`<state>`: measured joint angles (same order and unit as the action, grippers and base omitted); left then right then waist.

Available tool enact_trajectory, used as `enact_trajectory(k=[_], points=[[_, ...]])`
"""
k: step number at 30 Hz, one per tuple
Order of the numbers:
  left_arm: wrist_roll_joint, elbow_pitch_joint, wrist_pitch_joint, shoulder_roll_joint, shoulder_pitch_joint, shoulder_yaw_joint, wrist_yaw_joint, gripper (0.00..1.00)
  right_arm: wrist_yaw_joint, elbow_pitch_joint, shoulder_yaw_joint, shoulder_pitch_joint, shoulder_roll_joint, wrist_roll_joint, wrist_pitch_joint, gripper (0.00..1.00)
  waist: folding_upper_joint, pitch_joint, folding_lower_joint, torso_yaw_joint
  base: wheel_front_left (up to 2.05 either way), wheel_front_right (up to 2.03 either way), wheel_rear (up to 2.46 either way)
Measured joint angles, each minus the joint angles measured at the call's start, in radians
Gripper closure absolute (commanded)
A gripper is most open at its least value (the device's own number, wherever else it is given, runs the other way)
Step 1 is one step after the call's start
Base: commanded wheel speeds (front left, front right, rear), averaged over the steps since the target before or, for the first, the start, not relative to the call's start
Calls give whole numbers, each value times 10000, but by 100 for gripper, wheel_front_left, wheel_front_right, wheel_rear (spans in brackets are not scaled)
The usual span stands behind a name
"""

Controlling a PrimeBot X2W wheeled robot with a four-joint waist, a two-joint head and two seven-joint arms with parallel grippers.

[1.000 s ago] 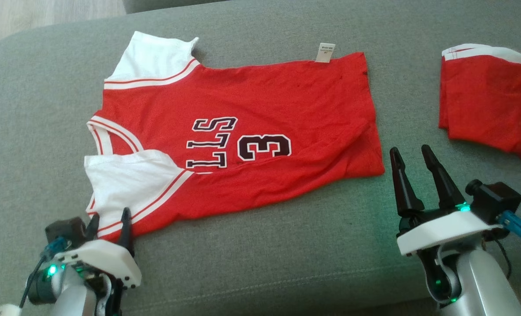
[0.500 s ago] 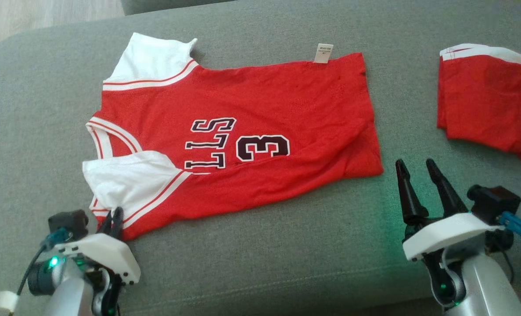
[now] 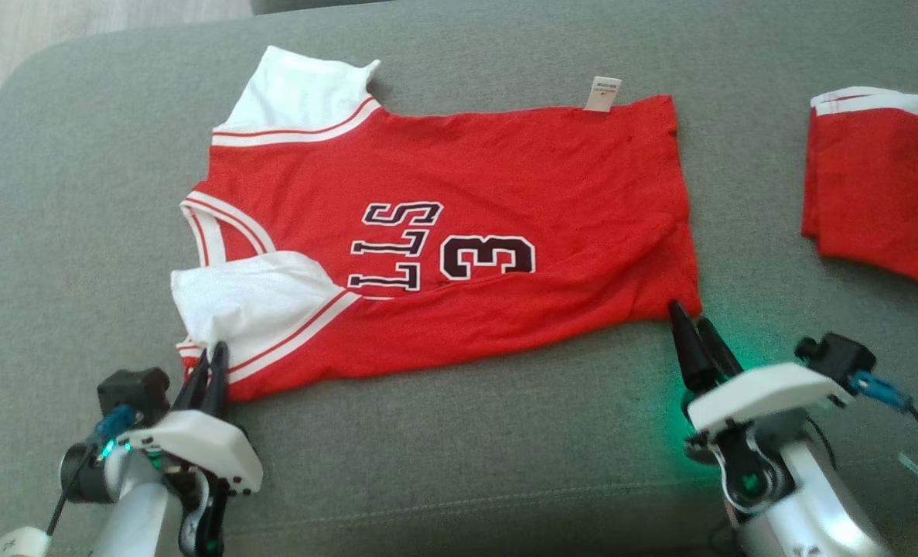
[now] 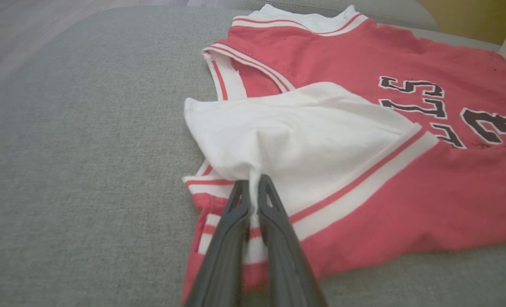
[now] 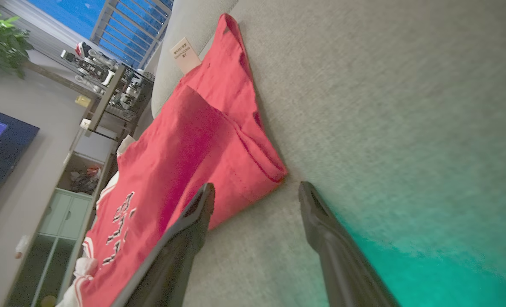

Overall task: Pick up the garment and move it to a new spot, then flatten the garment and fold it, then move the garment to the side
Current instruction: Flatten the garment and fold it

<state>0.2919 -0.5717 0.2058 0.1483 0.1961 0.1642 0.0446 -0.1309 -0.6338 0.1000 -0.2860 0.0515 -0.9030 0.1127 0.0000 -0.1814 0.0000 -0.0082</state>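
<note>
Closed since a second ago, my left jaws now pinch the edge of the white sleeve [image 4: 304, 123]; the left wrist view shows the cloth bunched between them. My right jaws have come up to the near hem corner of the jersey [image 3: 459, 232] and stand spread, a gap clear in the right wrist view but not the head view. The jersey lies flat on the grey cushion [image 3: 505, 464], with a second red garment [image 3: 876, 193] well apart on my right.
</note>
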Motion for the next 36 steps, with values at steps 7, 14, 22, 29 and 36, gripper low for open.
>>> enact_trajectory(k=[7,14,22,29,36], points=[[-4,65,84,0,3,178,6,100,0,-1135,993,-1071,54,-1496,520,0,0,-83,0,143,0,0,0],[-61,117,117,15,4,286,-4,100,0,-2094,2033,-1847,184,-2272,1095,1,0,-125,-1,213,0,0,0],[-65,171,161,86,-5,301,-104,100,0,-2986,2270,-2335,142,-1870,1356,100,0,51,0,91,0,0,0],[-63,272,163,194,-191,299,-198,100,0,-3252,1733,-2096,100,-1229,1358,100,0,348,0,-19,0,0,0],[-61,512,134,274,-718,460,-272,100,-2,-3244,1043,-1422,25,-366,1356,100,0,771,-1,-134,0,0,0]])
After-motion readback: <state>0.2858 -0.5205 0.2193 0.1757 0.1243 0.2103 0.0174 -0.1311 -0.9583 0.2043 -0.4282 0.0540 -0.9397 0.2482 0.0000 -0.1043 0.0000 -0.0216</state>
